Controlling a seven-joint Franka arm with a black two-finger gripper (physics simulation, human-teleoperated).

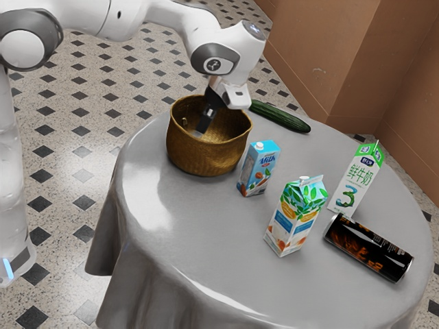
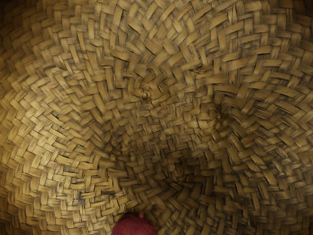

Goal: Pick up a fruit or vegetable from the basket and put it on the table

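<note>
I'm reaching down into the basket [image 1: 209,156] with the pincer [image 1: 201,128], its tip sitting inside, below the rim. The red piece [image 2: 135,225] is showing in the wrist view, near the pincer, with the woven inside of the basket spreading out beyond it. I can't tell whether the pincer is standing apart, together or clamped on it, nor whether the piece is resting on the weave.

The wrist view is giving me that round red top and the basket's weave up close; the exterior view is giving me the tabletop [image 1: 199,240] around the basket. There a cucumber [image 1: 282,118] is lying just beside the basket, and the blue carton [image 1: 259,168] is standing near it. Farther off, the leafy carton [image 1: 296,218] and the green-topped carton [image 1: 356,179] are standing upright, and a black can [image 1: 368,247] is lying on its side.
</note>
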